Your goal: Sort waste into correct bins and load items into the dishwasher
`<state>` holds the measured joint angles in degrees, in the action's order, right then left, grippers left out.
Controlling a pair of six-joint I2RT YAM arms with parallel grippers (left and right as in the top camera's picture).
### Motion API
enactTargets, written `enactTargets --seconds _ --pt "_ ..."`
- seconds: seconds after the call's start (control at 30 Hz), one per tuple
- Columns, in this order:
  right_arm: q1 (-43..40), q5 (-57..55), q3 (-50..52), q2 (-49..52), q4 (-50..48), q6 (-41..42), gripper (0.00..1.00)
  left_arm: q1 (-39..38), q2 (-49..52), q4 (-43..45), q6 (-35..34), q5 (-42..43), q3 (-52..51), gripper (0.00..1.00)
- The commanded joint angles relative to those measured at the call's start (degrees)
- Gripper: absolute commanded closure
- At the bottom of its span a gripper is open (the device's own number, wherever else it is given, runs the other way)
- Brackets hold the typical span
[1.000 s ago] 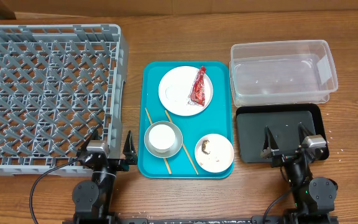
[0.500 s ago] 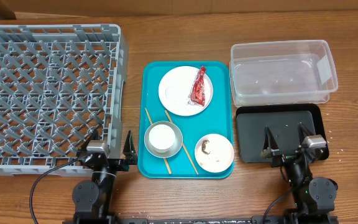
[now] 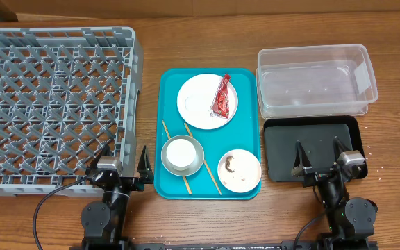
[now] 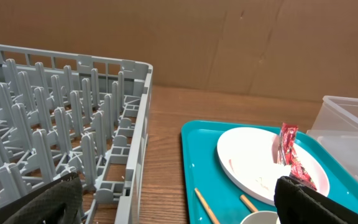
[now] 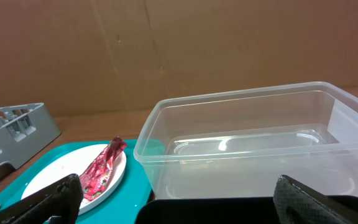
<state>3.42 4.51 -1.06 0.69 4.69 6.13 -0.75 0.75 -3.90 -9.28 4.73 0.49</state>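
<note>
A red wrapper [image 3: 222, 96] lies on the large white plate [image 3: 207, 101] at the back of a teal tray [image 3: 210, 180]. A white cup sits in a grey metal bowl [image 3: 182, 155] with two chopsticks [image 3: 174, 157] beside it. A small bowl [image 3: 239, 169] holds a brown lump. The grey dish rack [image 3: 54, 104] is at left. The clear tub [image 3: 316, 80] and black tray [image 3: 316, 147] are at right. My left gripper [image 3: 125, 165] is open by the rack's front corner. My right gripper [image 3: 319, 157] is open above the black tray. The wrapper also shows in the left wrist view [image 4: 291, 157] and right wrist view [image 5: 103, 167].
The teal tray lies between the rack and the two bins. A brown cardboard wall [image 4: 229, 37] stands behind the table. Bare wooden table [image 3: 200, 42] lies at the back and along the front edge.
</note>
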Motion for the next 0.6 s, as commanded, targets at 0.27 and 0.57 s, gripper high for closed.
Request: enactTargets --seconds 0.27,0.57 --pt "0.26 0.02 0.61 -0.52 -0.28 -0.2 0.0 0.0 -0.46 -0.13 0.26 0.63 -0.22 0.0" --pt "0.26 -0.83 0.61 -0.52 -1.4 -0.24 0.0 0.0 -0.46 -0.13 0.26 0.66 -0.22 0.0"
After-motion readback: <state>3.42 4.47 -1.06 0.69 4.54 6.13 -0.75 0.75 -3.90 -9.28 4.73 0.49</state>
